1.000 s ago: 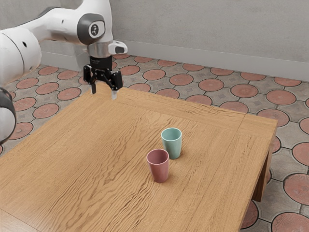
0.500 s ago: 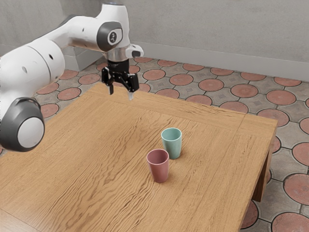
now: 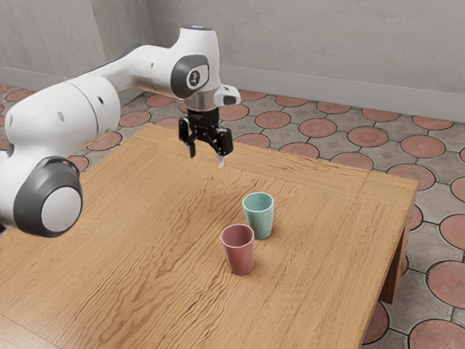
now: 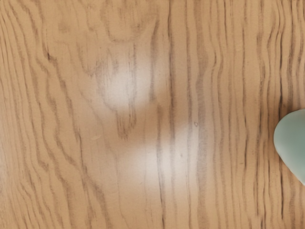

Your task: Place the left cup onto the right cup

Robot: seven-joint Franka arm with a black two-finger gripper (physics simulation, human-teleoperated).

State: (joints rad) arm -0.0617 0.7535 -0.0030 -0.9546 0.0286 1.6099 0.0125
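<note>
Two cups stand upright near the middle of the wooden table (image 3: pixel 131 247). The pink cup (image 3: pixel 238 249) is nearer the front and slightly toward the exterior view's left; the teal cup (image 3: pixel 259 215) stands just behind it, toward the right. They are close together with a small gap. My gripper (image 3: pixel 207 155) hangs open and empty above the table's far part, well to the left of and behind both cups. An edge of the teal cup (image 4: pixel 291 143) shows in the wrist view, over bare wood grain.
The table's far edge (image 3: pixel 276 156) runs just behind my gripper, and its right edge (image 3: pixel 403 218) drops to a tiled floor (image 3: pixel 349 131). A grey wall lies beyond. Wide bare wood stretches toward the exterior view's left and front.
My arm has swung toward the exterior view's right and slightly forward, bringing the open gripper from beyond the table's far left corner to over the tabletop. The cups have not moved.
</note>
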